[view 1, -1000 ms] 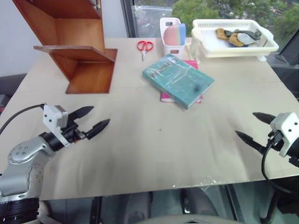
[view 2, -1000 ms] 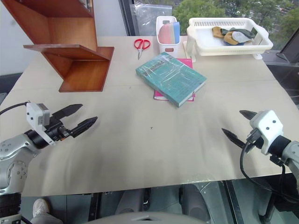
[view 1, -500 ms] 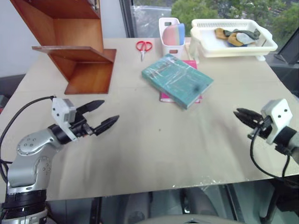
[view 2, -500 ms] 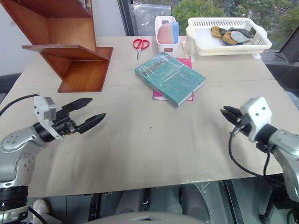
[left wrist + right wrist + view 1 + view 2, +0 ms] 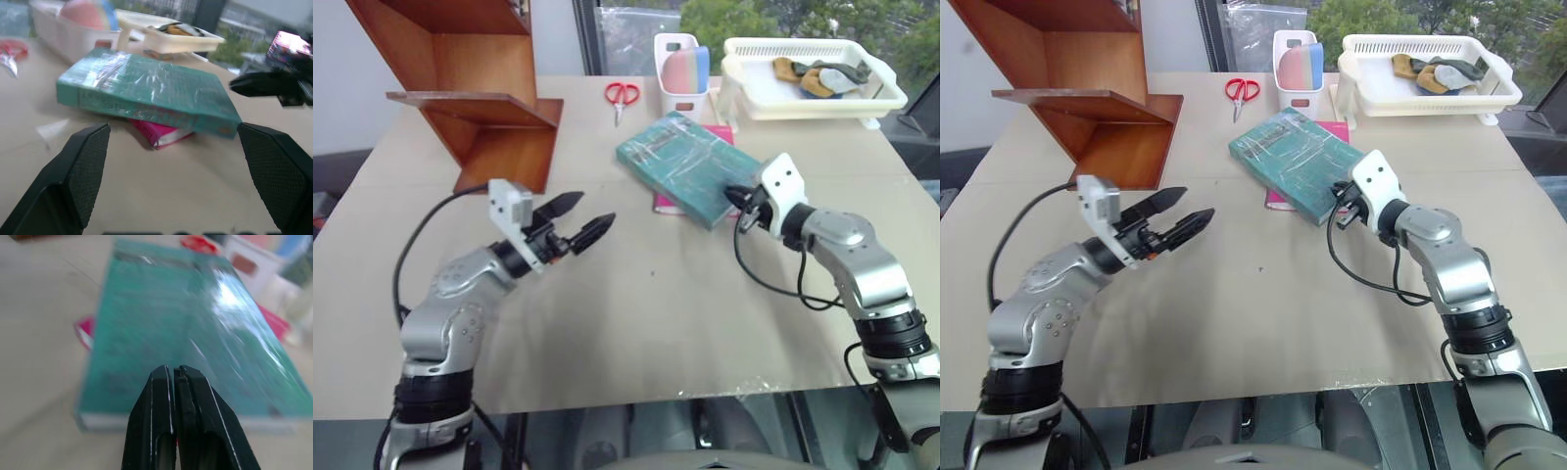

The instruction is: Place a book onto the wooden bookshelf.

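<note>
Beige table (image 5: 636,323), teal book (image 5: 686,167) flat, long axis diagonal

A teal book (image 5: 687,168) with a glossy, plastic-wrapped cover that catches the light. A reddish-brown bookshelf (image 5: 475,88) of smooth wood. A white plastic basket (image 5: 811,82) holding cloth. The table (image 5: 636,323) has a matt, paper-like beige surface.

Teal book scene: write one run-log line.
book: flat on pink book | right tool: shut, at its corner | left tool: open | bookshelf: lower shelves bare
</note>
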Controlling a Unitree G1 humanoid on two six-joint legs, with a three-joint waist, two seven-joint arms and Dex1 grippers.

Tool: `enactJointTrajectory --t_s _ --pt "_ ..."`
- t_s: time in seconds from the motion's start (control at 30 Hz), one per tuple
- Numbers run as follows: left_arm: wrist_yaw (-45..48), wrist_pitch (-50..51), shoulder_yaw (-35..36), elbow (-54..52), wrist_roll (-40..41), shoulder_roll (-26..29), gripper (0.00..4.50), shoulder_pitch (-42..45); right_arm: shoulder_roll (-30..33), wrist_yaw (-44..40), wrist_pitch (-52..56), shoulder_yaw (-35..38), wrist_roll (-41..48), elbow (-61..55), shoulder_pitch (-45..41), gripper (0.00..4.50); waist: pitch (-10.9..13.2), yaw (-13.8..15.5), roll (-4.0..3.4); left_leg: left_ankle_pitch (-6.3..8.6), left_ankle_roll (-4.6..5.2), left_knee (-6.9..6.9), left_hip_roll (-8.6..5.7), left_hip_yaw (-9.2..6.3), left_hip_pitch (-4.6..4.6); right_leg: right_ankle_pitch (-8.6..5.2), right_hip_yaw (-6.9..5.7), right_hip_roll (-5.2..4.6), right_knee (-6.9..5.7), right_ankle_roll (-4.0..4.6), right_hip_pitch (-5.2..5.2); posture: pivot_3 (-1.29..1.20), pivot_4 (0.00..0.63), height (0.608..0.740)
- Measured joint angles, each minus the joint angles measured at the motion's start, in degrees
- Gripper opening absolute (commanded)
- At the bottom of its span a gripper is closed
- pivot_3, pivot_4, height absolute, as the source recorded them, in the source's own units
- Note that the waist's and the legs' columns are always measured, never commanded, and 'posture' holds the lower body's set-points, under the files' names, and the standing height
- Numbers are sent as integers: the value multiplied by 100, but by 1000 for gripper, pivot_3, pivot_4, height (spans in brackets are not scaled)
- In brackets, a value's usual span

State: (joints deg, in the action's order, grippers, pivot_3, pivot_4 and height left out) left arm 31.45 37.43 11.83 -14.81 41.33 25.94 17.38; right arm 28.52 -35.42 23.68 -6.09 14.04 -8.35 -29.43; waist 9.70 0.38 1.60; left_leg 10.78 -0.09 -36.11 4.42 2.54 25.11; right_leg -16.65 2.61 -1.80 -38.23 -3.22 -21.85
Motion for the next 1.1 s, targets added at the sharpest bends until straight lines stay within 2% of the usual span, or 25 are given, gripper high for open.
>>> enactJointTrajectory --t_s 0.03,0.17,0.23,0.27,0.33,0.37,0.47,0.67,0.9,1.0,1.1 --pt "-418 376 -4 131 230 -345 4500 253 8 -275 -49 86 292 -234 215 1169 0 46 1 0 0 -3 1 -8 0 0 -8 0 1 0 8 0 150 740" --pt "-963 832 68 679 404 -742 4500 698 299 -612 44 380 720 -901 875 2586 0 58 0 0 0 -9 -3 -17 -2 0 -14 0 -7 0 12 0 150 740" --pt "-1270 1000 175 1247 417 -977 4500 1010 544 -762 158 624 963 -1440 1335 3691 0 39 1 0 0 -17 -7 -24 -2 0 -17 0 -9 -1 15 0 150 740" --pt "-1425 1089 208 1637 419 -1131 4500 1218 662 -795 217 773 1070 -1682 1515 4009 0 18 -1 0 0 -19 -10 -21 -6 0 -11 -2 -17 -1 15 0 150 740" --pt "-1565 1159 251 2066 432 -1318 4500 1457 767 -796 274 933 1168 -1936 1695 4355 0 6 0 0 0 -22 -10 -22 -8 0 -11 -1 -24 -2 15 0 150 740" --pt "-1636 1212 378 2597 472 -1482 4500 1753 874 -786 313 1107 1243 -2230 1922 4355 0 6 0 -1 -1 -24 -12 -28 -10 0 -13 0 -33 -2 15 0 150 740" --pt "-1646 1219 589 3294 512 -1559 4500 2115 952 -715 324 1291 1276 -2553 2120 4355 1 -33 1 -1 -2 -25 -12 -31 -14 -1 -12 4 -38 -2 15 0 150 740" --pt "-1180 584 1001 6053 321 -1689 4500 3658 922 -188 431 1428 1214 -2930 2233 4355 1 -43 3 -2 -2 -30 -20 -33 -10 -3 -13 0 -38 -6 15 0 150 740" --pt "-751 -69 1506 7868 268 -1927 4500 4539 818 278 450 1423 945 -3105 2284 4355 1 -38 2 -2 -3 -25 -21 -35 -1 -7 -17 -2 -27 -12 12 0 150 740" --pt "-675 -184 1694 8192 263 -1958 3670 4663 804 396 490 1407 895 -3211 2355 4500 1 -46 2 -2 -3 -24 -21 -36 -1 -8 -17 -2 -27 -13 12 0 150 740" --pt "-671 -189 1806 8337 262 -1974 2257 4685 756 495 523 1396 893 -3317 2420 4500 2 -48 2 -2 -3 -24 -21 -36 -1 -8 -17 -2 -27 -13 12 0 150 740"
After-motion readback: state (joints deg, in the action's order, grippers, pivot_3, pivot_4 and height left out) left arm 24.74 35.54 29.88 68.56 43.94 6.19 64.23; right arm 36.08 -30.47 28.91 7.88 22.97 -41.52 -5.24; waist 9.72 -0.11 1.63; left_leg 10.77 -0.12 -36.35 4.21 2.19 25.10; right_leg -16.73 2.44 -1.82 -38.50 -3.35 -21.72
